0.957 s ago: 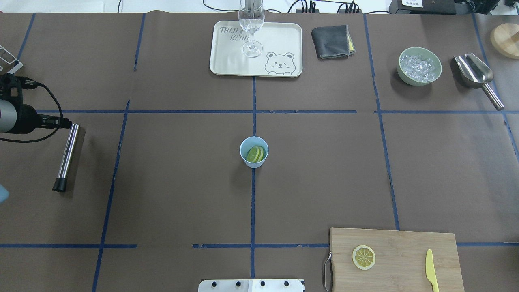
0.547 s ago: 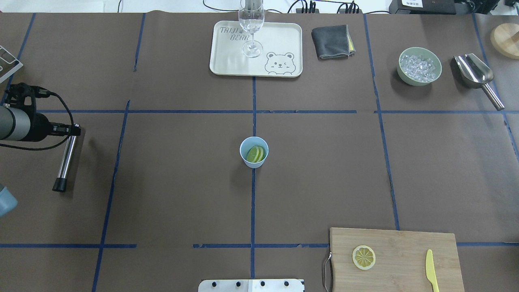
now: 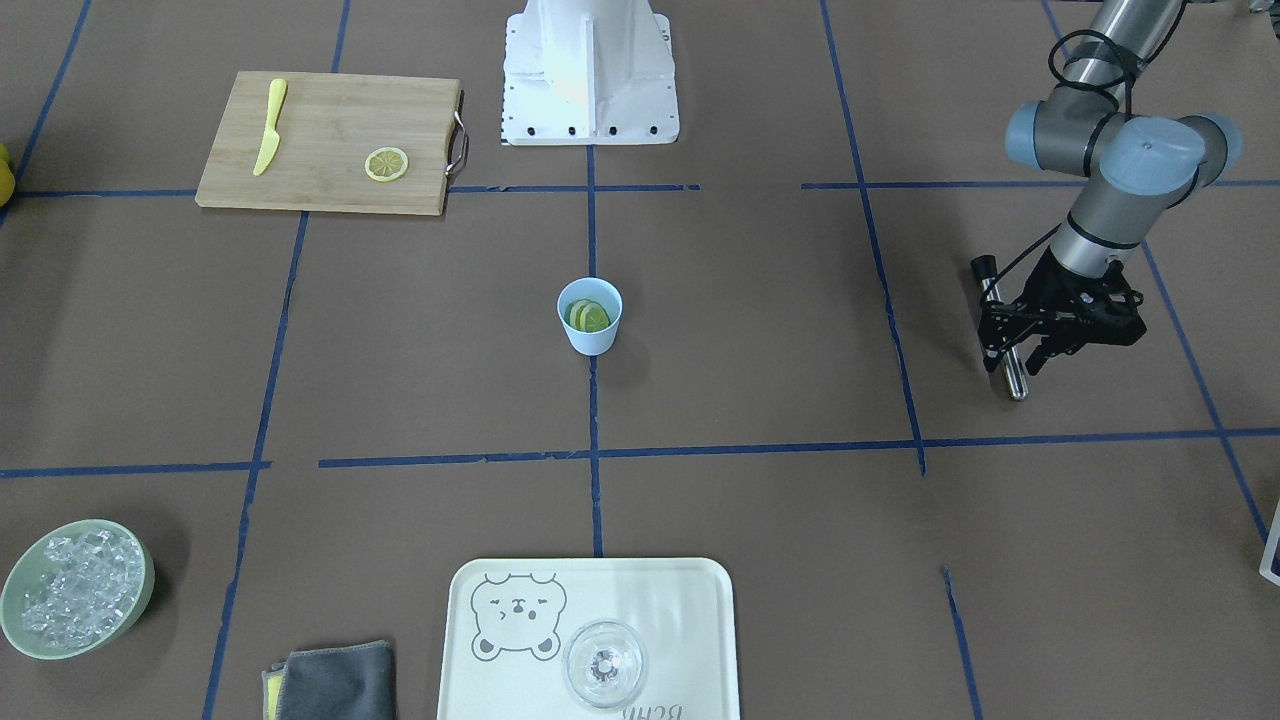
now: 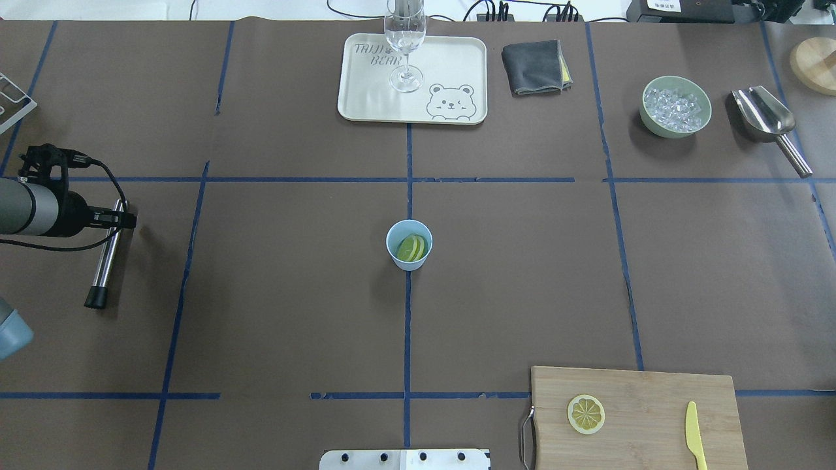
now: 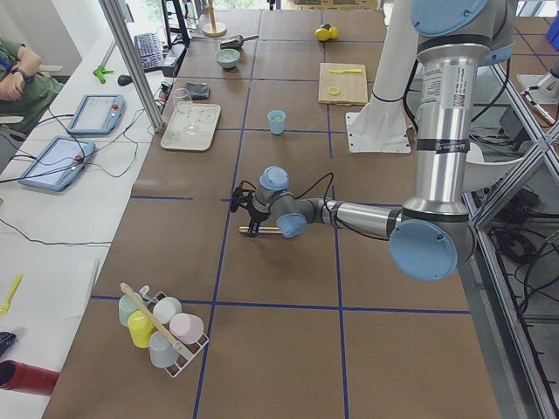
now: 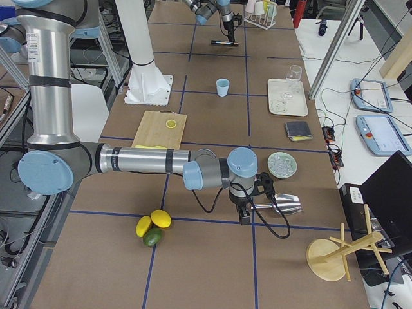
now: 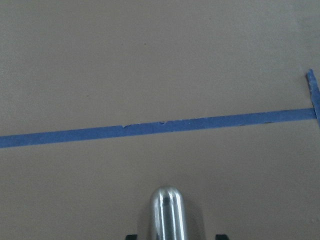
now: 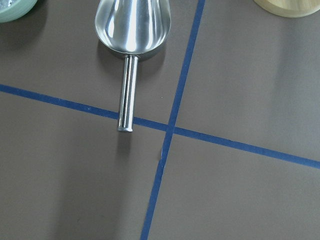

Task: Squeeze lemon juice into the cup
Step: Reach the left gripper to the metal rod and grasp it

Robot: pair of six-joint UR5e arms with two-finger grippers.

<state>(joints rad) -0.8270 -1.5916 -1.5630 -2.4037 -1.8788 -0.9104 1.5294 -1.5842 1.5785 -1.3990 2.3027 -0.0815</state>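
Closest to the robot's base, on its right, the wooden cutting board point(image 4: 646, 418) carries the lemon point(image 4: 586, 414), a round yellow-rinded slice lying flat. The yellow plastic knife point(image 4: 693, 434) lies apart from it, toward the board's outer edge. Further out, the cup point(image 4: 409, 245) stands upright on the central blue tape line of the table point(image 4: 294, 294), with greenish slices leaning inside it. The lemon is well apart from the cup.

Out to the robot's left, the left arm reaches low, its forearm nearly level over the table and its wrist bent down. The left gripper point(image 3: 1012, 352) points at a steel rod point(image 4: 102, 269) with a black end cap that lies flat. Its fingers stand one on each side of the rod near the bare end. The wrist view shows a gap between the rod and each finger, so the pincer is released and grasps nothing.

The right arm stretches out to the robot's right in much the same way, forearm level and wrist turned down. The right gripper point(image 6: 244, 215) hangs near the handle of a metal scoop point(image 8: 133, 25). Only the side view shows it, so I cannot tell whether its fingers are parted or clenched.

Along the far edge sit a pale green bowl point(image 4: 655, 128) of ice beside the scoop, a folded grey cloth point(image 4: 532, 66), and a cream tray point(image 4: 372, 98) with a bear drawing, where a stemmed glass point(image 4: 405, 39) stands upright
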